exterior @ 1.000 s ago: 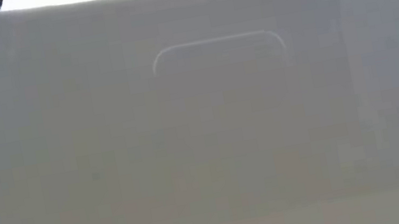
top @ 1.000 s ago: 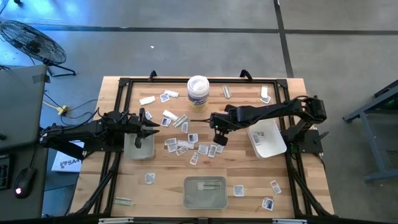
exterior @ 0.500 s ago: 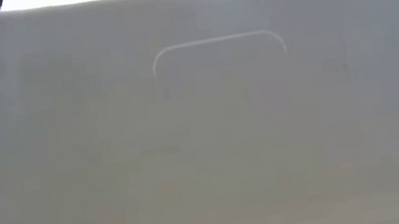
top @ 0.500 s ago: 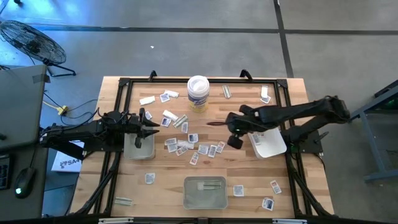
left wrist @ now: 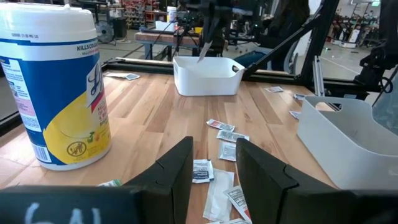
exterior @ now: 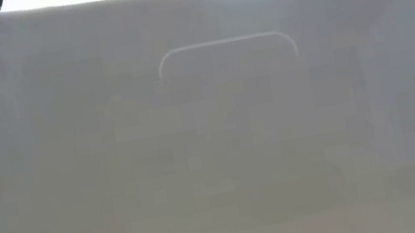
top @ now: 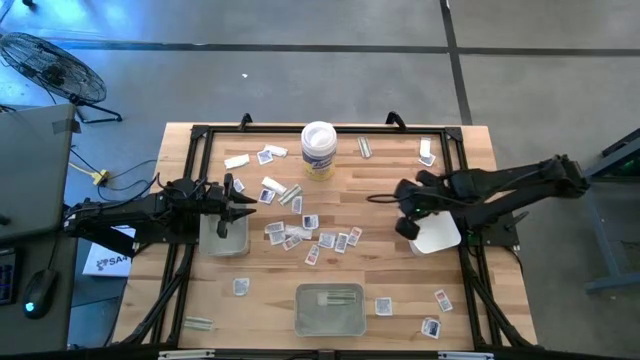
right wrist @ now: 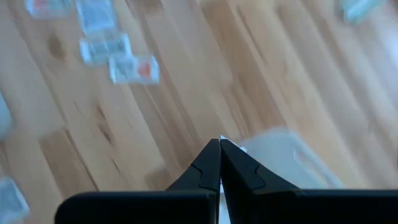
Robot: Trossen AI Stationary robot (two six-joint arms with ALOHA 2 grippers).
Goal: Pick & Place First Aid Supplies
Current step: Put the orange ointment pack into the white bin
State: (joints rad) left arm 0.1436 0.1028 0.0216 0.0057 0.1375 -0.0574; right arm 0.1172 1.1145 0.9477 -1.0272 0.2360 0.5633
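Now that my right gripper [top: 404,228] has swung back from the packet cluster at table centre to the 3 o'clock side, it hangs over the near rim of the right tray [top: 438,236], fingers pressed together. In the right wrist view a sliver of white shows at the fingertips [right wrist: 214,149], so I judge it has a packet pinched and carried across for a drop; I cannot tell the packet's long axis or which way it points, since only an edge peeks out.

The remaining first aid supplies [top: 322,240] lie scattered flat around centre, with strays toward 12 and 6 o'clock, their long axes at mixed angles.

My left gripper [top: 243,205] waits at 9 o'clock over the left tray [top: 222,238], its fingers [left wrist: 177,171] parted and holding nothing.
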